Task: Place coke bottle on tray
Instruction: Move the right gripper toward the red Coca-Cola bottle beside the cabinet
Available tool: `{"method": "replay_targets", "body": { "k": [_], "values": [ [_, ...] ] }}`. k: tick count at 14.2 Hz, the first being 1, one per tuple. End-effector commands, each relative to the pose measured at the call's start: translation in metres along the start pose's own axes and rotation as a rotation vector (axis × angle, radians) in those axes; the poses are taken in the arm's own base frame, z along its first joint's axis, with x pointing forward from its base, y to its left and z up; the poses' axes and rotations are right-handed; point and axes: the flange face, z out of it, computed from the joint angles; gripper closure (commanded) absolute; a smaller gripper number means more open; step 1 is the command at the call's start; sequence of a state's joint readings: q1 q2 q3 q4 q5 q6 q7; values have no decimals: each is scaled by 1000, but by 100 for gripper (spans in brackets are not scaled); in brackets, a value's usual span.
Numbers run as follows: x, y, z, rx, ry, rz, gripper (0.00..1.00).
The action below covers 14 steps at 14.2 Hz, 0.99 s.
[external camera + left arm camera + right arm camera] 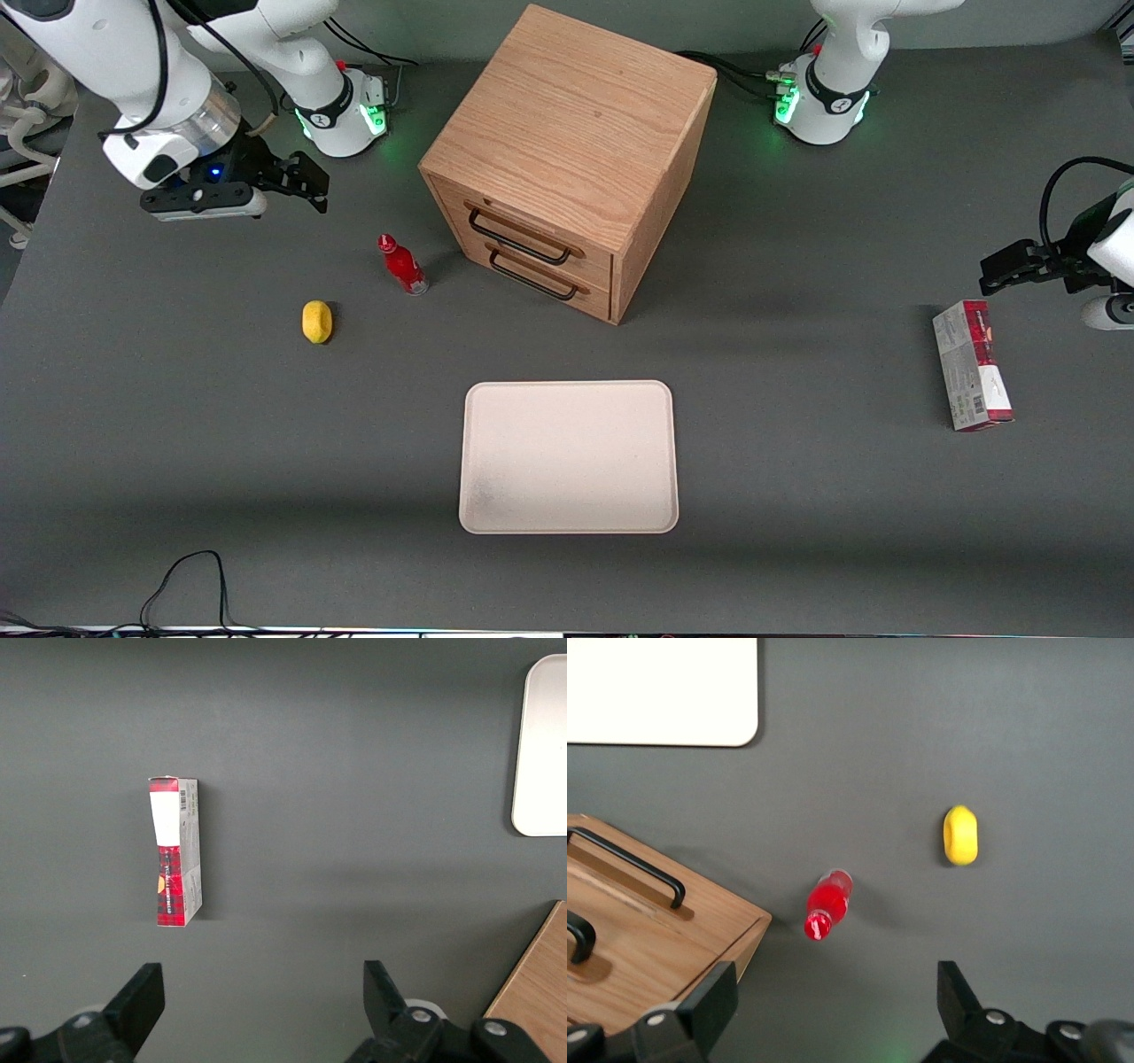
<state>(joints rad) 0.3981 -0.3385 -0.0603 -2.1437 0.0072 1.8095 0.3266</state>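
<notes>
On grey table (177, 425), tool (306, 182) spread, aloft

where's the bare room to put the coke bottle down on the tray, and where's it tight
The whole tray is bare. Open table lies between the tray and the wooden cabinet. It is tighter where the coke bottle stands, close beside the cabinet's drawer front, with the lemon nearby. The gripper hangs open above the table, farther from the camera than the bottle.
</notes>
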Motion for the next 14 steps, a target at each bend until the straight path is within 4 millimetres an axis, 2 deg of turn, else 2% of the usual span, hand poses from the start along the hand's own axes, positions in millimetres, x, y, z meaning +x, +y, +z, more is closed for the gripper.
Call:
{"method": "replay_targets", "body": {
  "k": [1, 5, 7, 10, 14],
  "values": [
    [-38, -29, 10, 9, 15, 0, 0],
    [-55, -65, 24, -14, -3, -79, 0],
    [-48, -65, 35, -30, -16, -86, 0],
    [-33, -65, 67, -54, -50, -74, 0],
    [-33, -43, 112, -57, -20, -72, 0]
  ]
}}
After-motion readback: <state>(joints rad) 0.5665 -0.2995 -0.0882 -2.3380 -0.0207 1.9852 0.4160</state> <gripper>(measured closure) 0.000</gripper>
